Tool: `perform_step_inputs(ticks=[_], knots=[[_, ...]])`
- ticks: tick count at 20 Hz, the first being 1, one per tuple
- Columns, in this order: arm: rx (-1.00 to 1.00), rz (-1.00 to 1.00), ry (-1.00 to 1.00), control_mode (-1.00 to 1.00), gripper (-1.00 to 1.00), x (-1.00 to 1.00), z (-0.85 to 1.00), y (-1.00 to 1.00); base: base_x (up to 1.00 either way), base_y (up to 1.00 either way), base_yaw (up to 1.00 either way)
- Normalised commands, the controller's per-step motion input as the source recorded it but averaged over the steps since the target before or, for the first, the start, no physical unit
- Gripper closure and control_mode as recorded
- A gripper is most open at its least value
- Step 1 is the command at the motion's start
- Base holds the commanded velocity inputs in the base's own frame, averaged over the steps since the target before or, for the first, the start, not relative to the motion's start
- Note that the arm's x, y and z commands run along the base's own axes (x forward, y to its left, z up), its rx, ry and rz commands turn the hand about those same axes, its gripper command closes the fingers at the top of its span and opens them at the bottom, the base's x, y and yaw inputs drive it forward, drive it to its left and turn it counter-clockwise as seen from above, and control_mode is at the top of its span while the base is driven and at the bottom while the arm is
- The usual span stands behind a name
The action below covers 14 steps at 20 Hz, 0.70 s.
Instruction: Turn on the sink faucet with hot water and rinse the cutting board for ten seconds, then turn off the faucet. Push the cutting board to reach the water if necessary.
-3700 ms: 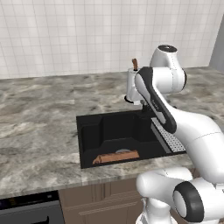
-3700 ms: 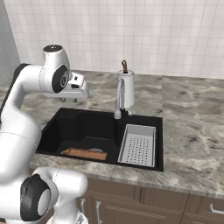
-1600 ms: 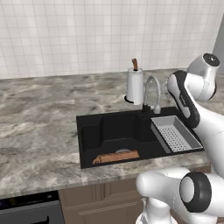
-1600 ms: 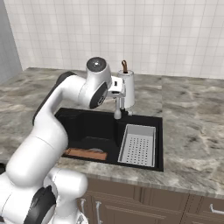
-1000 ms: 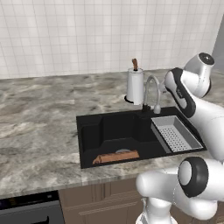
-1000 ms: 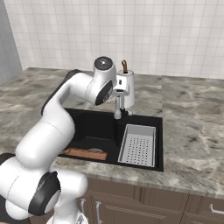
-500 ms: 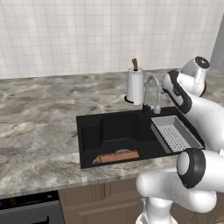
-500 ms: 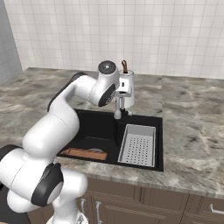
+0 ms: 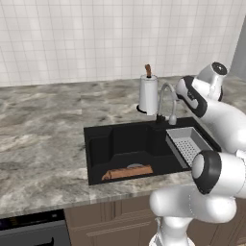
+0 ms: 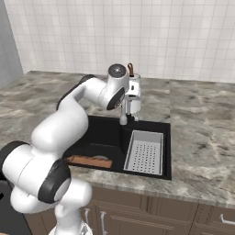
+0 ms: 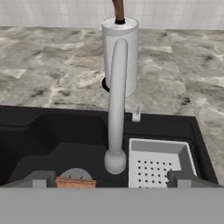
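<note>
the fingers (image 11: 109,178) stand wide, holding nothing, just before the faucet (image 11: 117,100) spout. its small handle (image 11: 136,115) sits beyond, slightly right; better to ease past the spout and nudge that handle toward hot. the cutting board (image 9: 128,172) lies below, on the sink (image 9: 96,144) floor.

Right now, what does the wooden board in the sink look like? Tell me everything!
The cutting board is a long, narrow, flat plank, orange-brown like wood. It lies flat on the floor of the black sink, along the front wall, left of the grey holey tray. No water falls on it, and nothing holds it. One end peeks up in the hand view.
</note>
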Motion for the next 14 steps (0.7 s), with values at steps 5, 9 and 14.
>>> perform_step_inputs(ticks=[5, 9, 14], knots=[[0.0, 0.0, 0.0, -1.0, -1.0, 0.29, -0.16, 0.0, 0.0, 0.0, 0.0], [0.0, 0.0, 0.0, -1.0, -1.0, 0.23, -0.19, 0.0, 0.0, 0.0, 0.0], [0.0, 0.0, 0.0, -1.0, -1.0, 0.03, -0.15, 0.0, 0.0, 0.0, 0.0]])
